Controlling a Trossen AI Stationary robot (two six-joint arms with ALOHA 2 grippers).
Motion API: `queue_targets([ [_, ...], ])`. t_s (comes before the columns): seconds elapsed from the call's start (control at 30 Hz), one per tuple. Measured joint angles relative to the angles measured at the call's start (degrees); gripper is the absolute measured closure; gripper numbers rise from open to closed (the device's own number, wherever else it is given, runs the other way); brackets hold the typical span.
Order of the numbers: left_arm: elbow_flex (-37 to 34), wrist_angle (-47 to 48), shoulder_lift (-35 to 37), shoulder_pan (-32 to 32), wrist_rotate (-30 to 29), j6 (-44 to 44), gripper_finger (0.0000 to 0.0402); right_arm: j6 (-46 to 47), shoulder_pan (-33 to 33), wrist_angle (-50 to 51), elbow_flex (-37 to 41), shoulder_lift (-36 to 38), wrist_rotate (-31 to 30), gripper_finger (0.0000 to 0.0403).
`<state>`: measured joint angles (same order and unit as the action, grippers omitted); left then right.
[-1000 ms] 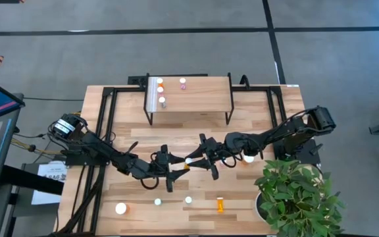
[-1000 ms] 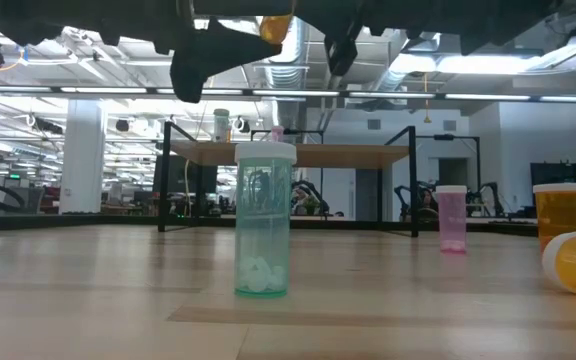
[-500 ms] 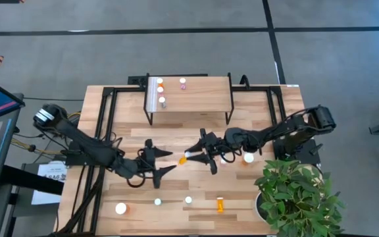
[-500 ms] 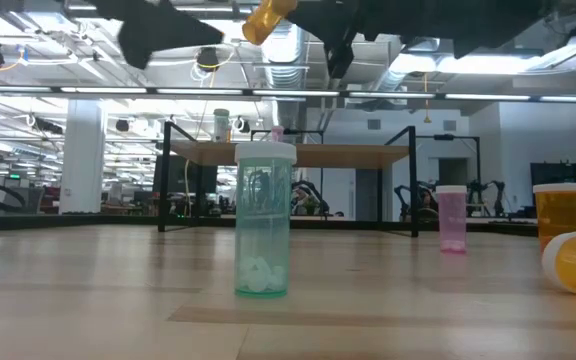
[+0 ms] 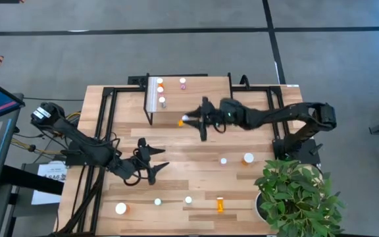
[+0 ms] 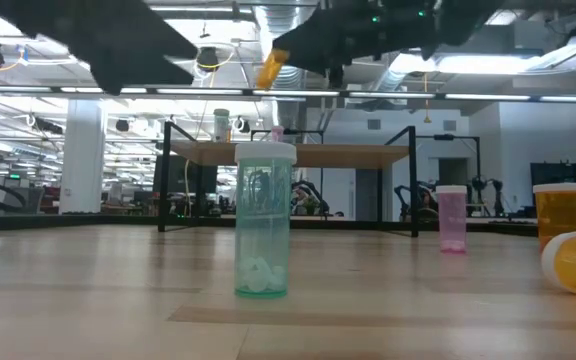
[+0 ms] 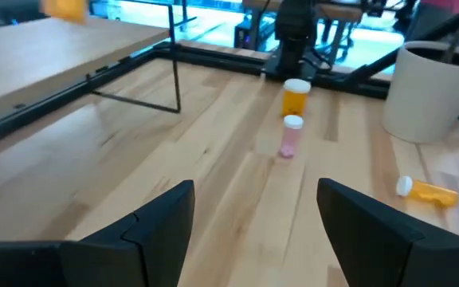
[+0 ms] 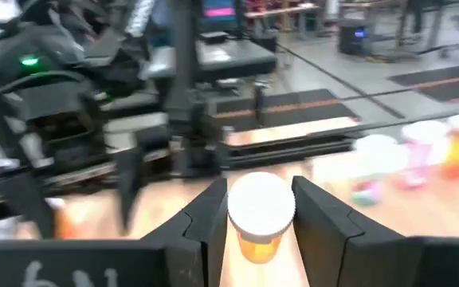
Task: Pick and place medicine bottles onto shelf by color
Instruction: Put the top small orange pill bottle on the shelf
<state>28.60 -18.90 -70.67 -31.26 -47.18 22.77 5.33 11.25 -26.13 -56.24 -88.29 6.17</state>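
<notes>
My right gripper [image 5: 191,119] is shut on an orange medicine bottle [image 5: 181,122], high above the table by the near edge of the shelf [image 5: 196,99]; the bottle also shows in the low view [image 6: 269,68]. Several bottles stand on the shelf's left part [image 5: 160,89]. My left gripper [image 5: 152,164] is open and empty over the table's left middle. On the table stand a pink bottle [image 5: 224,160], a wide orange one [image 5: 248,158], and pale bottles [image 5: 157,202] near the front; an orange bottle [image 5: 220,205] lies on its side. My right gripper pinches the orange bottle between its two fingers [image 8: 205,223] at the white-cap end [image 8: 260,206]. The cap faces back toward the wrist and the orange body [image 8: 253,249] points away. The fingers come roughly level from the table's right. The bottle is tilted and lifted clear.
A potted plant [image 5: 295,194] stands at the table's near right corner. Black frame rails [image 5: 107,118] run along the table's left and right sides. The shelf's black legs [image 5: 151,117] stand just beside the held bottle. A green bottle [image 6: 264,220] stands close before the low camera.
My right gripper has carried the orange bottle from the table's middle toward the far edge, up to the shelf's near edge. My left gripper has drawn away from the bottle toward the table's left edge and stays open.
</notes>
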Motion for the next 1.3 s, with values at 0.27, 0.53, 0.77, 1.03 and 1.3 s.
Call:
queue_targets([
  [0.27, -8.74, -16.35, 2.25, 5.05, 8.16, -5.93, 0.015, -2.94, 8.46, 8.01, -5.78, -0.04, -0.23, 0.0255],
  [0.53, -13.15, -20.09, 7.89, 10.17, 13.04, -9.06, 0.015, -5.2, 13.45, 10.42, -8.36, -0.07, -0.19, 0.0258],
  [0.77, -13.49, -20.2, 9.75, 13.76, 16.94, -11.18, 0.015, -8.23, 13.9, 18.49, -17.58, -5.14, 0.03, 0.0248],
  [1.03, -13.51, -20.39, 9.73, 15.51, 19.97, -11.62, 0.015, -8.38, 14.44, 21.01, -21.65, -12.29, 0.03, 0.0254],
  [1.3, -13.51, -20.39, 9.7, 15.51, 20.03, -11.59, 0.015, -8.38, 14.4, 21.62, -22.19, -15.77, 0.03, 0.0247],
])
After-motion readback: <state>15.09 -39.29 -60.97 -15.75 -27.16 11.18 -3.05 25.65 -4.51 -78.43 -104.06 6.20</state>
